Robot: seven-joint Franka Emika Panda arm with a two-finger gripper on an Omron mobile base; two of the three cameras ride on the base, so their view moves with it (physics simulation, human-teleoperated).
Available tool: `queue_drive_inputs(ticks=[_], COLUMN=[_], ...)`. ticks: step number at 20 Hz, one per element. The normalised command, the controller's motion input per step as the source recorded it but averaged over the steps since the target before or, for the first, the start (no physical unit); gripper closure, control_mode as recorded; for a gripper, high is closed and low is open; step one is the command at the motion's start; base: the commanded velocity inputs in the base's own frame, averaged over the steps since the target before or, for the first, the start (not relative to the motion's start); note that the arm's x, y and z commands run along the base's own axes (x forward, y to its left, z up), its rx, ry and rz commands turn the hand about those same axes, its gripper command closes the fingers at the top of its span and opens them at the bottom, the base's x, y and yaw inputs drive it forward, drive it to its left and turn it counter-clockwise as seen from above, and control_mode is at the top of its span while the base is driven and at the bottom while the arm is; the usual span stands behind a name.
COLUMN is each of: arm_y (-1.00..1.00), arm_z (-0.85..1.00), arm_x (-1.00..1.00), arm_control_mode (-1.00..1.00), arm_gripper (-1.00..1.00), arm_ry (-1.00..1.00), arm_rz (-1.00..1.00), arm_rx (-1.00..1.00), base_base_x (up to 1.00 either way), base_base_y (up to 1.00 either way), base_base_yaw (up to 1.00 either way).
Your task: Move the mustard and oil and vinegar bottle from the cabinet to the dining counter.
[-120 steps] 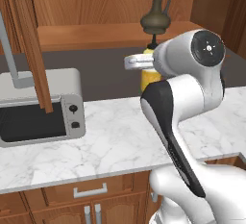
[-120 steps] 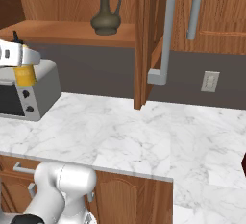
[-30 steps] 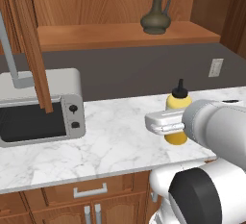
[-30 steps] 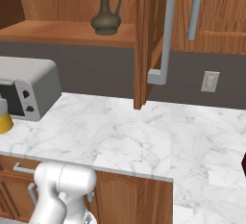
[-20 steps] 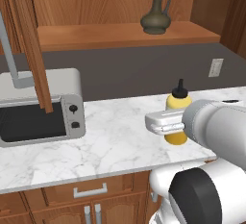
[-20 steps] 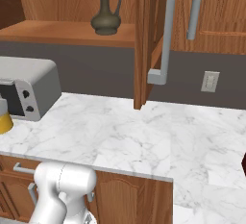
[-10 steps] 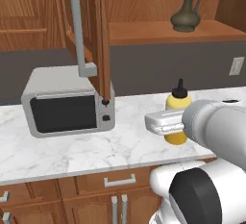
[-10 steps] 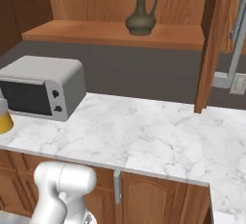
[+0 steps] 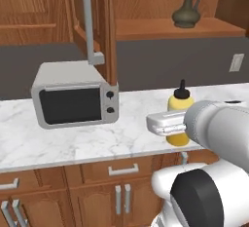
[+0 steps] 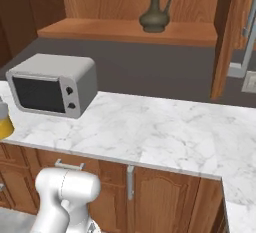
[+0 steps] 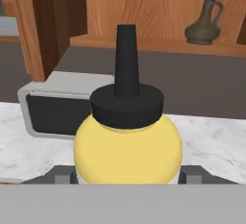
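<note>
The white arm reaches forward, wrist level. Its gripper [image 9: 176, 126] points leftward. The fingers [image 11: 61, 174] are clamped on either side of the yellow squeeze bottle [image 11: 128, 146].

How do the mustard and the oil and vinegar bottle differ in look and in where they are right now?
The mustard is a squat yellow squeeze bottle with a dark pointed nozzle; the oil and vinegar bottle is a dark olive flask with a narrow neck and side handle. The mustard sits between the claw fingers above the marble worktop; the flask stands on the cabinet shelf. Both are upright.
</note>
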Motion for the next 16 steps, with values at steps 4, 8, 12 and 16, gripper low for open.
queue_drive_inputs(ticks=[4,8,12,16], arm_y=[0.00,0.00,0.00,0.00], arm_z=[0.00,0.00,0.00,0.00], arm_x=[0.00,0.00,0.00,0.00], arm_control_mode=[1.00,1.00,1.00,1.00], arm_gripper=[1.00,1.00,1.00,1.00], arm_ry=[0.00,0.00,0.00,0.00], arm_rz=[0.00,0.00,0.00,0.00], arm_rx=[0.00,0.00,0.00,0.00], base_base_x=[-0.47,-0.41,-0.14,-0.05], base_base_y=[0.44,0.40,0.11,0.00], base_base_yaw=[0.11,0.57,0.97,1.00])
